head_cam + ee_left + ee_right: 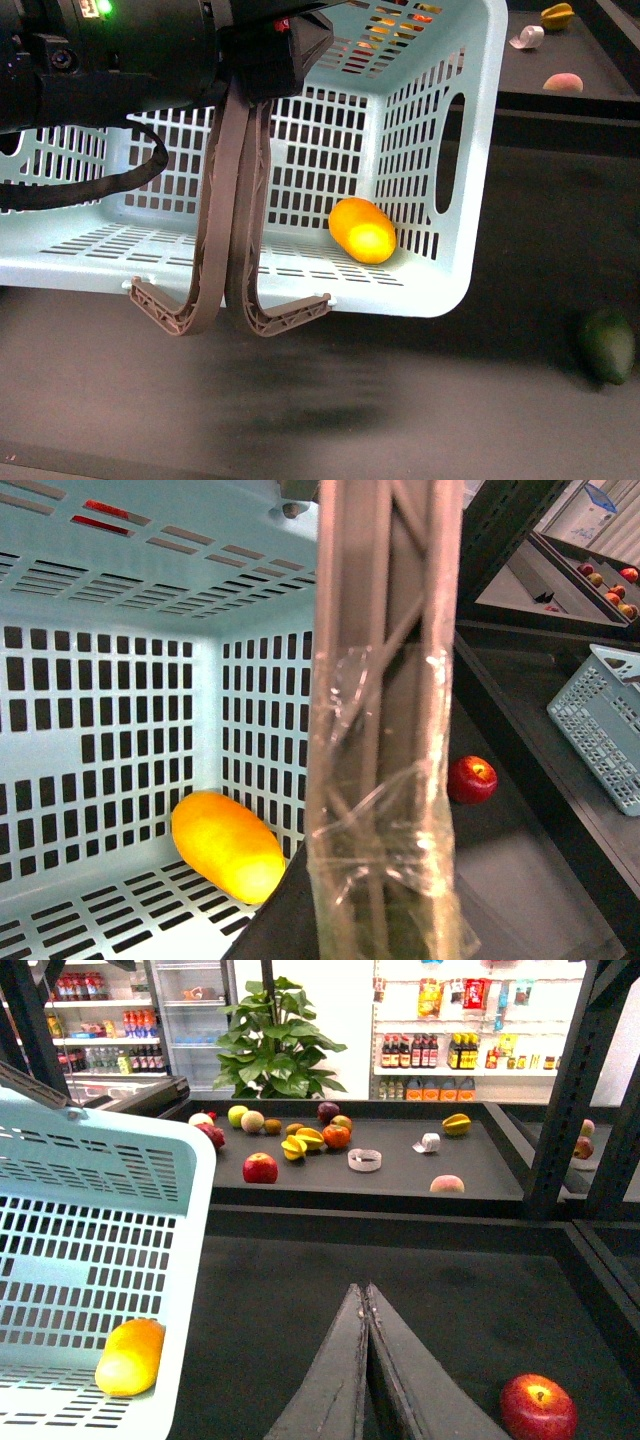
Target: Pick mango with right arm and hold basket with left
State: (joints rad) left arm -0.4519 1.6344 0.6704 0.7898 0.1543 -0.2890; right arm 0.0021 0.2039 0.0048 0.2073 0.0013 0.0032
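Relation between the mango (362,230) and the two grippers. The mango lies on its side on the slotted floor of the basket (488,150), tucked into the corner beside the end wall. Its long axis runs obliquely along the floor toward that wall. The left gripper (285,45) is closed over the two swing handles (235,200) where they meet above the basket. The mango sits below it and off toward the robot's right. The jaws themselves are largely hidden by the gripper body, so the grasp is inferred from the handles standing upright into it. The right gripper (366,1295) is outside the basket, low over the dark table (300,1290). Its fingers are pressed together to a point and hold nothing. From this gripper the mango lies to one side and beyond the basket's end wall, judged to be toward the robot's left. The wall and rim stand between the two. A red apple (538,1407) rests on the table near the right gripper, on the side away from the basket. Although the left gripper is closer to the fruit, it is occupied, so any reach to the mango would have to come over the rim from the right.
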